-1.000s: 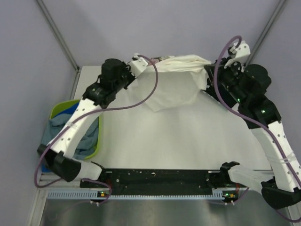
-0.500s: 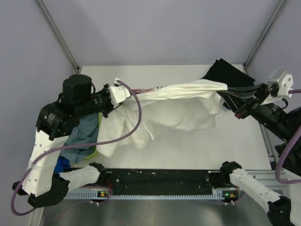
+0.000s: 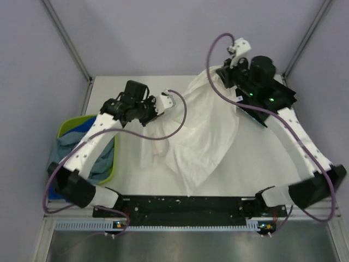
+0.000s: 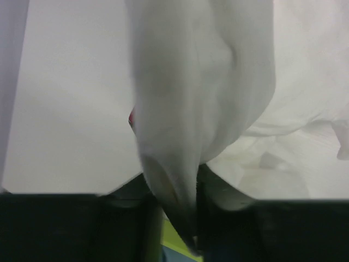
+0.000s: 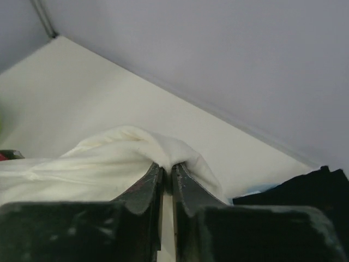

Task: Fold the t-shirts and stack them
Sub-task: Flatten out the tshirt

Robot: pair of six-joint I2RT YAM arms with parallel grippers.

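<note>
the left jaws are pinched nearly shut on a bunched fold of the white shirt (image 3: pixel 204 136), and in the left wrist view the cloth funnels down between them, with a small red fleck at its edge. the right jaws are shut tight on another fold of the same shirt, the white cloth humped up over their tips in the right wrist view.

we take the lime-green basket (image 3: pixel 68 126) as our mark. it sits at the left edge of the desk (image 3: pixel 267 164). the white shirt lies to the right of the basket, apart from it. its upper edge is lifted between the two pairs of jaws, and the rest sags in loose folds onto the desk, trailing toward the near edge. the left jaws hold their corner just up and right of the basket. the right jaws hold theirs well apart from it, near the back wall.

inside the basket lies a grey-blue shirt (image 3: pixel 101 158), with a bright blue one (image 3: pixel 52 192) at the basket's near left corner. the black shirt (image 3: pixel 284 94) lies far to the right of the basket, at the back of the desk, partly hidden under the right arm (image 3: pixel 297 142).
</note>
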